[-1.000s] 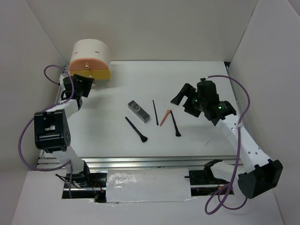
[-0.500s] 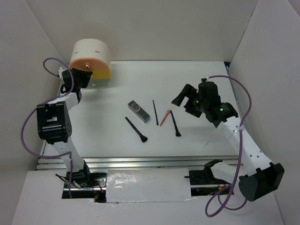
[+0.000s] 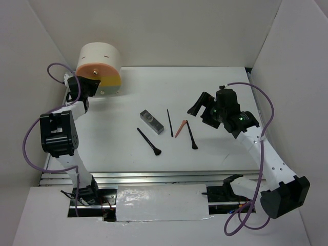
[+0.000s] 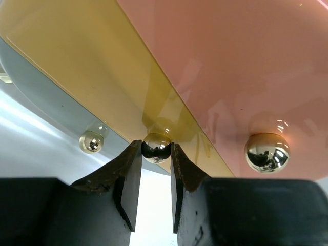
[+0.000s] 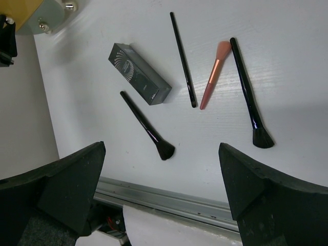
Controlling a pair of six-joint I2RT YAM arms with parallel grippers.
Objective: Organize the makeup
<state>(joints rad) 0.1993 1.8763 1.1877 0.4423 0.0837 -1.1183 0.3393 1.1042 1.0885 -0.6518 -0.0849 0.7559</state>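
Makeup (image 3: 152, 122) all out on the desk (image 3: 220, 82)
Left end effector (image 4: 155, 146) pinched onto the knob (image 4: 157, 148) of the yellow drawer (image 4: 77, 61), drawer box (image 3: 100, 56) insides hidden; right end effector (image 5: 161, 154) wide open, holding nothing.

Drawer box (image 4: 215, 61): cropped at the top, left and right in left wrist view (three knobs (image 4: 266, 152) show); blurred corner only in right wrist view. Grey case (image 5: 139, 74): lettering too small to read. Right gripper fingers (image 5: 66, 184): bases cut off.

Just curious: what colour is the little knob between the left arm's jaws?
Shiny, mirror-like gold. The knob shows best in the left wrist view.
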